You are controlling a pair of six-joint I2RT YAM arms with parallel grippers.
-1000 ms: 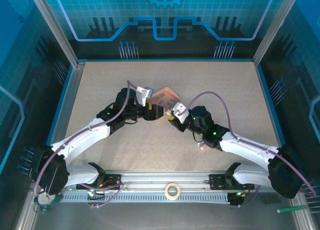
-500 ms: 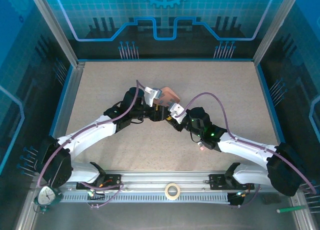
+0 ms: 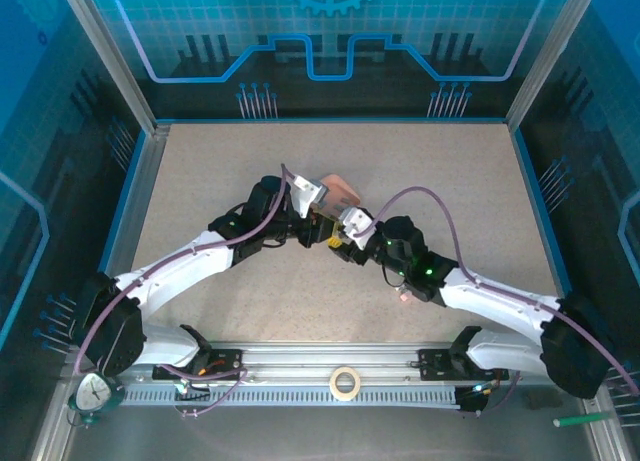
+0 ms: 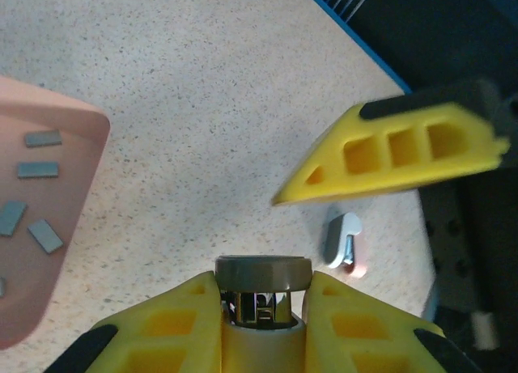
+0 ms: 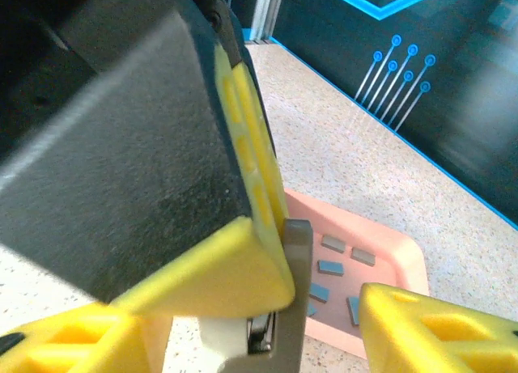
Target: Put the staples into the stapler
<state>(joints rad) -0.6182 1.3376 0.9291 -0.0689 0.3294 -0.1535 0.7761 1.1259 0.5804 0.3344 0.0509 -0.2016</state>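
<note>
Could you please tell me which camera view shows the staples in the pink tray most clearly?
The left wrist view: several grey staples lie sharp and unobstructed in the pink tray. The right wrist view shows staples too, softer and partly hidden. In the top view the pink tray shows, but the staples are too small to tell.

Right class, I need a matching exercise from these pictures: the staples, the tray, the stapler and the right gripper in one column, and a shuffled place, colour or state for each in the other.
Column one:
1. staples
2. tray
3. stapler
4. right gripper

Column two:
A. clamped in the left gripper
B. salmon pink
C. open, fingers apart
D. lying loose in the tray

Pairs: 1-D, 2-B, 3-A, 4-C
</note>
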